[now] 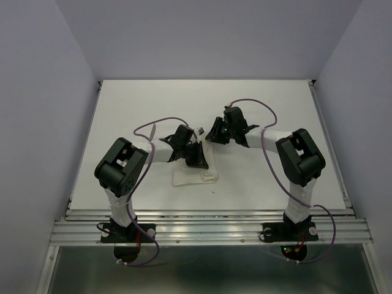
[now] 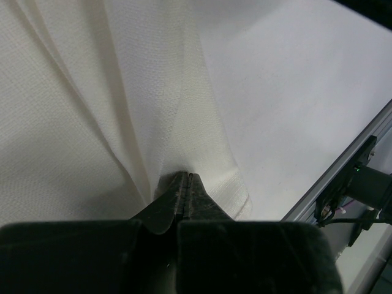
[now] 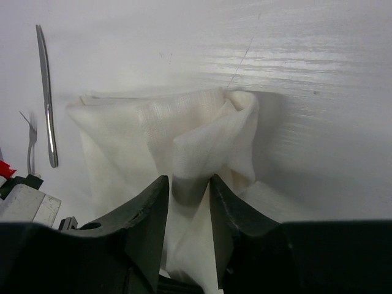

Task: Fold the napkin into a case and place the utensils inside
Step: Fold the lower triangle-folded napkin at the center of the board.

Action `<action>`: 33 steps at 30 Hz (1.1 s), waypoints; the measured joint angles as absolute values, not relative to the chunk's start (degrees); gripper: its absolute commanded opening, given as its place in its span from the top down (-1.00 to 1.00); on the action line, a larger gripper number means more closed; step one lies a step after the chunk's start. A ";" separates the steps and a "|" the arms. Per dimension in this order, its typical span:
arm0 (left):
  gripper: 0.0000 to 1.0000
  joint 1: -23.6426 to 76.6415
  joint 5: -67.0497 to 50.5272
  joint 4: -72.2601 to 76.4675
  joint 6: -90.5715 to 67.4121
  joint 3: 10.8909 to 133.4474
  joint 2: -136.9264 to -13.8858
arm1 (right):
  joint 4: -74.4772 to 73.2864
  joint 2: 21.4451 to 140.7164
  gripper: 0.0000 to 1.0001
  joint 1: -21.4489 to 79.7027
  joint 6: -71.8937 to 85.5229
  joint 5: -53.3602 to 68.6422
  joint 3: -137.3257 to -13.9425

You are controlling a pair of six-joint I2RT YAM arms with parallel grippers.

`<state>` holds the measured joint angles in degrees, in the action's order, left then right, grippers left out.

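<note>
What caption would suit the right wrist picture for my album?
Claw astride a raised fold of napkin, knife lying off to its left.

The napkin (image 3: 122,131) – thin, white, faintly see-through – sits rumpled and half-folded, one part drawn up into a loose standing fold with creases fanning out, not yet a case – and the slim silver knife (image 3: 46,92) and fork (image 3: 32,150) lie flat side by side just off its edge.

On the table (image 1: 275,104), front of centre, the napkin (image 1: 196,176); knife (image 3: 46,92) and perhaps a fork (image 3: 30,144) beside it.
</note>
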<state>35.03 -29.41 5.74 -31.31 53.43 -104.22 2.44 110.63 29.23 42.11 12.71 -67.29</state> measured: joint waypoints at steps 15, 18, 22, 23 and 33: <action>1.00 35.03 -29.63 5.82 -30.96 53.41 -104.22 | 3.38 110.61 0.74 29.41 42.22 12.45 -67.35; 1.00 35.03 -29.74 5.82 -30.83 53.41 -104.22 | 3.25 110.63 0.69 29.89 42.22 12.47 -68.58; 1.00 34.98 -29.91 5.96 -30.63 53.41 -104.31 | 3.22 110.63 0.57 30.83 42.19 12.47 -70.15; 1.00 34.98 -29.98 5.98 -30.57 53.41 -104.31 | 3.18 110.63 0.56 30.96 42.22 12.47 -70.41; 1.00 34.79 -30.81 6.46 -30.41 53.41 -104.66 | 1.85 112.49 0.57 31.62 42.02 12.45 -74.19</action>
